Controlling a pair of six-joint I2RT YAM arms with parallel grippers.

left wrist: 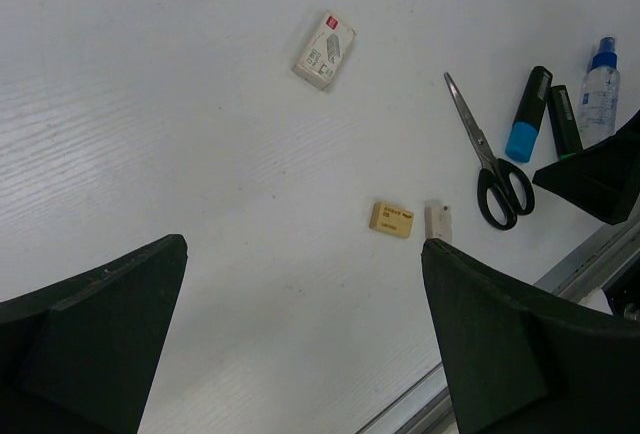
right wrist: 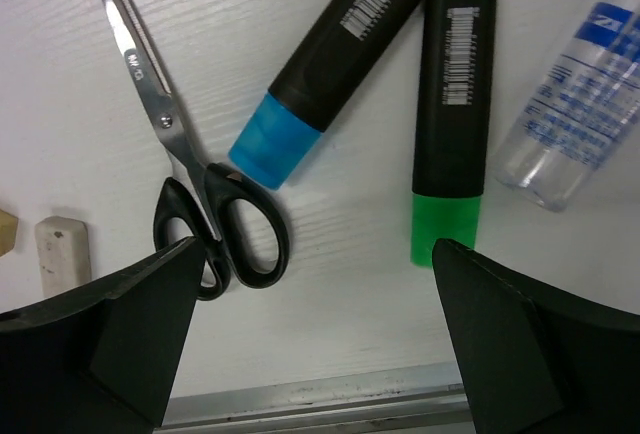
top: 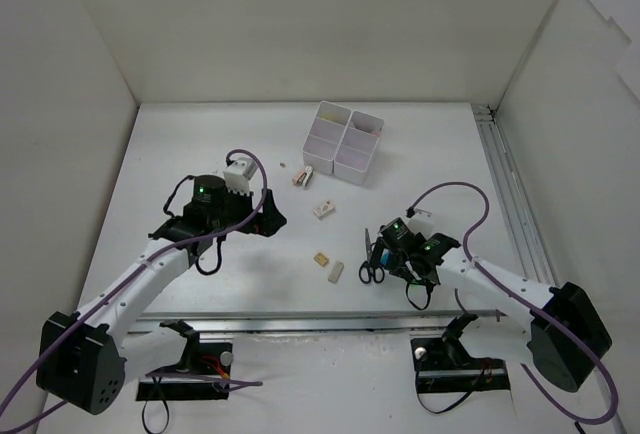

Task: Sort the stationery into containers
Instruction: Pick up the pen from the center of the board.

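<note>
L hand: fingers apart, nothing btwn them, hovering over the bench. Tan eraser & white eraser lie side by side below it. R hand: also spread wide, empty, low over scissors, blue highlighter, green highlighter & glue bottle. All lie flat, none gripped. Four white bins sit as a 2x2 block at far centre, well apart from both hands. Small printed box lies loose nearer the bins.

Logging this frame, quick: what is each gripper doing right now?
Left gripper: open, holding nothing.
Right gripper: open, holding nothing.
</note>
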